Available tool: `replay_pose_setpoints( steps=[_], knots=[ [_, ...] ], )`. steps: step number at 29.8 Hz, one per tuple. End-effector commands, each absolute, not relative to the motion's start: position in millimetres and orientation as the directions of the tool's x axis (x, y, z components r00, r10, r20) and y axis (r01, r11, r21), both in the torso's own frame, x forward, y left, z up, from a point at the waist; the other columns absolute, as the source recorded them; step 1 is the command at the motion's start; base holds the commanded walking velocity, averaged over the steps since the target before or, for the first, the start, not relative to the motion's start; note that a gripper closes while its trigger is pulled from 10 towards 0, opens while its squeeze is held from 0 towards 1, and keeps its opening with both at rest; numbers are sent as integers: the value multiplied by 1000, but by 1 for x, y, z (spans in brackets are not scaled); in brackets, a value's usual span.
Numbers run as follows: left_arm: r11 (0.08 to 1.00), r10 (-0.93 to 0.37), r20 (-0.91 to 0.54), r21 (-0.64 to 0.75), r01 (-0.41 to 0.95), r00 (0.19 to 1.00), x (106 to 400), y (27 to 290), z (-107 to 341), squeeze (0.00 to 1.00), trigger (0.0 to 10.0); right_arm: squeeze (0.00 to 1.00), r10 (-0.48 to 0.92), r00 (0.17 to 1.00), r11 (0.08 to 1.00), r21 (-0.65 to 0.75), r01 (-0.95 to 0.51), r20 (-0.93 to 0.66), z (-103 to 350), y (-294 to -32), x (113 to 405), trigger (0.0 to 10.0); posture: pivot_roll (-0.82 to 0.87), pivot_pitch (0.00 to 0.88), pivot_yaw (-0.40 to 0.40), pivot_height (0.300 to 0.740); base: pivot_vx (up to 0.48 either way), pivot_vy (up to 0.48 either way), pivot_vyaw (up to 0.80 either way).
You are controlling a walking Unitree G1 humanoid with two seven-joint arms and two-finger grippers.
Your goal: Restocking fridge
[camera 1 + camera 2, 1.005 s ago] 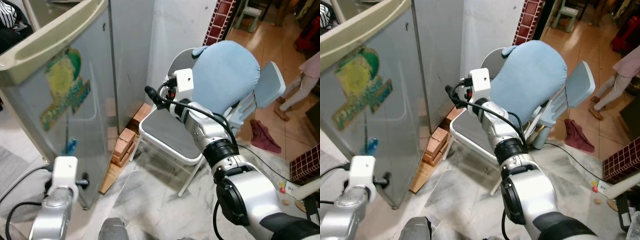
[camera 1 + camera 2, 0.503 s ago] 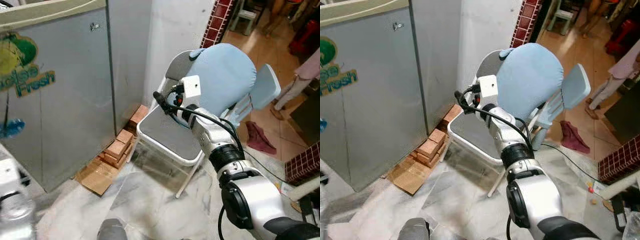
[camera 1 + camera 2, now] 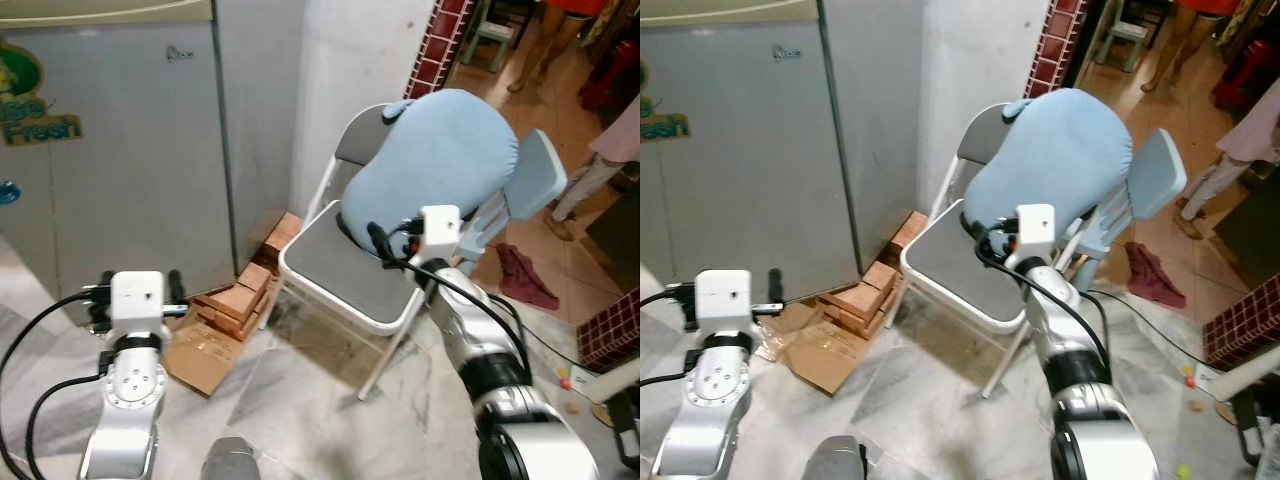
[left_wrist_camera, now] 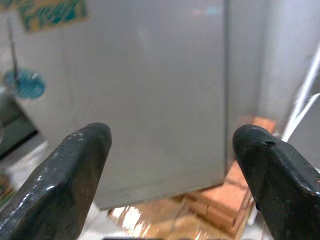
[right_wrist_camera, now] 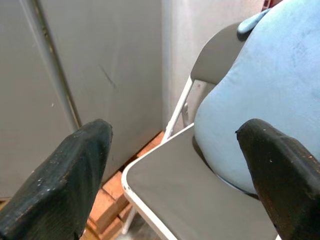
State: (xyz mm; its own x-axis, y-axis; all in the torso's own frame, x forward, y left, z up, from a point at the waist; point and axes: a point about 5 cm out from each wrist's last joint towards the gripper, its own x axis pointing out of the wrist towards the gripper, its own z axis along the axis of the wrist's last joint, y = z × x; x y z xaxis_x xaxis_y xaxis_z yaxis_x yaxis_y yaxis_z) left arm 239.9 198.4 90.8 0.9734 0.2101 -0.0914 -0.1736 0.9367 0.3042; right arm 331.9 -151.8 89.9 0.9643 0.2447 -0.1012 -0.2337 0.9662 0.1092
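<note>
left hand [image 4: 170,165] – wide, now raised toward open fridge [image 3: 130,150] | right hand [image 5: 170,170] – wide, pulled back over folding chair [image 3: 350,270] | bricks [image 3: 240,295] beside

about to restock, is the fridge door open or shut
Open. The fridge door stands out from the fridge, over the cardboard, and both open grippers are off it.

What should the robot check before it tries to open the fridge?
1. Fridge door shut, ready to open: not ok, it is still open.
2. Left gripper open with nothing in it: ok.
3. Right gripper open with nothing in it: ok.
4. Left gripper faces the fridge: ok.
5. Handle to pull found: cannot tell.
6. Floor by the fridge free: not ok, bricks and cardboard lie at its corner, and a chair stands close.
</note>
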Motion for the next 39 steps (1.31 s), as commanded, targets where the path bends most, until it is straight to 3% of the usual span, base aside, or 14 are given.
replay_pose_setpoints(
  steps=[1, 10, 16, 39],
  knots=[
    [949, 146, -56, 289, -124, 988, 242, 189, 99, 0, 10000, 0, 220, 974, 971, 114, -212, -58, 99, -159, 329, 10000, 107, 0, -77, 740, 0, 480, -575],
    [970, -16, -63, 241, 30, 998, 236, 158, 100, 0, 10000, 0, 212, 975, 972, 120, -202, -70, 90, -161, 302, 10000, 77, 0, -71, 740, 0, 480, -590],
    [976, -47, -58, 212, 58, 997, 238, 153, 102, 0, 10000, 0, 213, 974, 971, 127, -202, -75, 95, -159, 299, 10000, 76, 0, -77, 740, 0, 480, -597],
    [973, -169, -29, 156, 171, 985, 240, 134, 112, 0, 10000, 0, 232, 971, 960, 176, -219, -55, 107, -152, 303, 10000, 81, 0, -78, 740, 0, 480, 0]
  ],
)
